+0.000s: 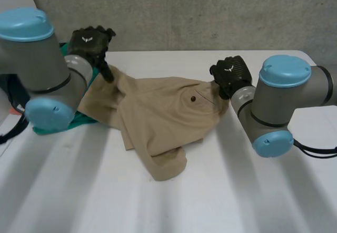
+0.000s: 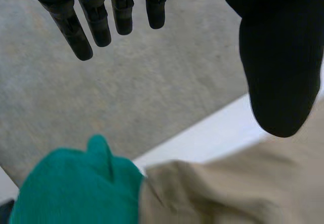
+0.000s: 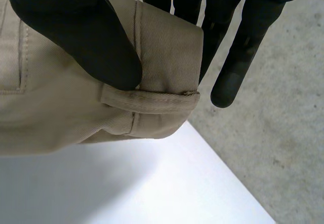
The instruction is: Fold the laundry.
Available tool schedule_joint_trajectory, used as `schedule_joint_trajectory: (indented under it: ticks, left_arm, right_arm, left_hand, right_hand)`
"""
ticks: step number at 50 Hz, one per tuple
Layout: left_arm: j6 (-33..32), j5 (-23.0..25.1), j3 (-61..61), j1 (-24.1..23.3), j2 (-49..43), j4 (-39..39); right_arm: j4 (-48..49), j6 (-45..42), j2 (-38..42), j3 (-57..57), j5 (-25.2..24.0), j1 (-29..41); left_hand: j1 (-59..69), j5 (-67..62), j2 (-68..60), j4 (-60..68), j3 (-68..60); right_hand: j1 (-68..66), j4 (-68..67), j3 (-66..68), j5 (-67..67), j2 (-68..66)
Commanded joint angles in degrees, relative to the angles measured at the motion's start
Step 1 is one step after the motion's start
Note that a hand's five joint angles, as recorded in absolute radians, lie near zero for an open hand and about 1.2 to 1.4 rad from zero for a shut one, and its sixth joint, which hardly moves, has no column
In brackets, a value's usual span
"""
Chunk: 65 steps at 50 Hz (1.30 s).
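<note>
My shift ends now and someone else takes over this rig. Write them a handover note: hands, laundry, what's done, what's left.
Left hand: open, fingers straight, raised over one end of the beige twill garment, holding nothing.
Right hand: shut on the garment's waistband corner, pinched between thumb and fingers.
The garment lies bunched and unfolded in the middle of the white table. A green cloth lies against the end nearest the left hand.
Done: one corner gripped.
Left: grip the other end with the left hand, spread the garment flat and fold it. After that, probably the green cloth.
</note>
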<state>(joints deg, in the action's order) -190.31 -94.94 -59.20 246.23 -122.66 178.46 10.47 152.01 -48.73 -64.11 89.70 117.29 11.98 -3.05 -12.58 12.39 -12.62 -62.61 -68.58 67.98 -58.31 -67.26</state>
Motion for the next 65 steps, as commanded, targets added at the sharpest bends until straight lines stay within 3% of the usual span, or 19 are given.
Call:
schedule_joint_trajectory:
  ticks: [1, 9, 24, 26, 30, 31, 32, 39, 45, 50, 57, 65]
  left_arm:
    - [2.1, 2.6, -26.0, -6.0, 14.9, 1.4]
    - [7.1, 4.3, -35.8, -9.3, 13.6, 5.7]
    - [10.5, 5.0, -25.7, -11.8, -1.8, 7.8]
    - [10.7, 5.1, -24.6, -12.2, -3.2, 6.9]
    - [10.4, 4.5, -21.7, -12.7, -5.1, 4.3]
    - [10.4, 4.2, -20.9, -12.4, -4.7, 3.0]
    - [10.2, 3.8, -20.6, -12.2, -4.0, 2.4]
    - [8.4, -0.1, -19.5, -8.2, 12.4, -3.6]
    - [4.1, 1.8, -17.6, -5.2, 27.5, -3.0]
    - [2.7, 4.0, -10.7, -2.7, 36.2, -3.0]
    - [2.9, 4.0, 1.1, 0.3, 37.1, -2.9]
    - [4.0, 4.2, 10.1, 3.2, 28.9, -0.1]
  right_arm:
    - [-1.0, -0.7, -1.9, -3.0, -0.8, -2.0]
    - [-2.2, -0.7, -3.7, -6.2, -2.2, -2.3]
    - [-3.4, -0.9, -6.6, -10.5, -3.7, -3.0]
    - [-3.4, -1.0, -6.7, -10.6, -3.7, -3.3]
    - [-3.7, -1.3, -7.2, -10.5, -3.7, -3.9]
    - [-4.0, -1.6, -7.6, -10.6, -3.7, -4.1]
    - [-4.1, -1.8, -8.0, -10.6, -3.7, -4.2]
    - [-9.8, -6.9, -16.0, -10.3, -5.1, -4.3]
    - [-10.9, -8.0, -26.1, -7.7, -8.0, -4.2]
    - [-8.8, -2.0, -33.3, -1.5, -8.1, -4.4]
    - [-4.9, 7.4, -36.1, 5.7, -7.8, -5.2]
    - [-0.4, 10.1, -31.8, 6.6, -6.0, -4.9]
  left_hand:
    - [17.7, -16.7, -17.1, 17.3, -17.1]
    - [14.9, -13.8, -14.3, 14.5, -14.2]
    - [19.8, -18.7, -19.2, 19.3, -19.1]
    - [22.6, -21.5, -22.0, 22.2, -22.0]
    - [47.8, -46.7, -47.2, 47.4, -47.1]
    - [66.0, -64.9, -65.4, 65.6, -65.4]
    - [68.0, -66.9, -67.4, 67.6, -67.4]
    - [68.0, -67.0, -67.4, 67.6, -67.4]
    - [68.0, -67.0, -67.4, 67.6, -67.4]
    - [68.0, -67.0, -67.4, 67.6, -67.4]
    - [68.0, -67.0, -67.4, 67.6, -67.4]
    - [68.0, -67.0, -67.4, 67.6, -67.4]
  right_hand:
    - [-17.4, -11.4, 12.0, -11.7, -12.7]
    - [-17.4, -11.4, 12.0, -11.7, -12.7]
    - [-17.4, -11.4, 12.0, -11.7, -12.7]
    - [-17.4, -11.4, 12.0, -11.7, -12.7]
    - [-17.4, -11.4, 12.0, -11.7, -12.7]
    - [-17.4, -11.4, 12.0, -11.7, -12.7]
    - [-17.4, -11.4, 12.0, -11.7, -12.7]
    - [-17.4, -11.4, 12.0, -11.7, -12.7]
    - [-17.4, -11.4, 12.0, -11.7, -12.7]
    - [-17.4, -11.4, 12.0, -11.7, -12.7]
    - [-17.4, -11.4, 12.0, -11.7, -12.7]
    - [-17.4, -11.4, 12.0, -11.7, -12.7]
